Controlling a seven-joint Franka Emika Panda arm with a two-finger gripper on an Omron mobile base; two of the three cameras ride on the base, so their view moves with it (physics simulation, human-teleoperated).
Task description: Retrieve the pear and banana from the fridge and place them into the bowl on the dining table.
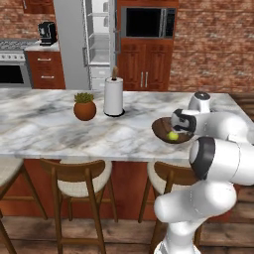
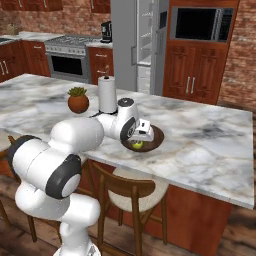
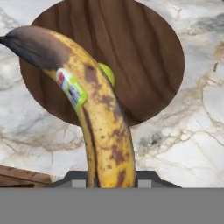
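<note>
The banana (image 3: 98,118) hides most of the pear (image 3: 108,73) (a green sliver shows)

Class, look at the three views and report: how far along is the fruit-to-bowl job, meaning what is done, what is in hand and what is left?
Done: the small yellow-green pear already lies in the shallow dark brown wooden bowl on the white-grey marble dining table. In hand: the gripper is shut on the spotted yellow-brown banana, held above the bowl. Left: lower the banana into the bowl and release it. The tall grey fridge behind stands open.
</note>
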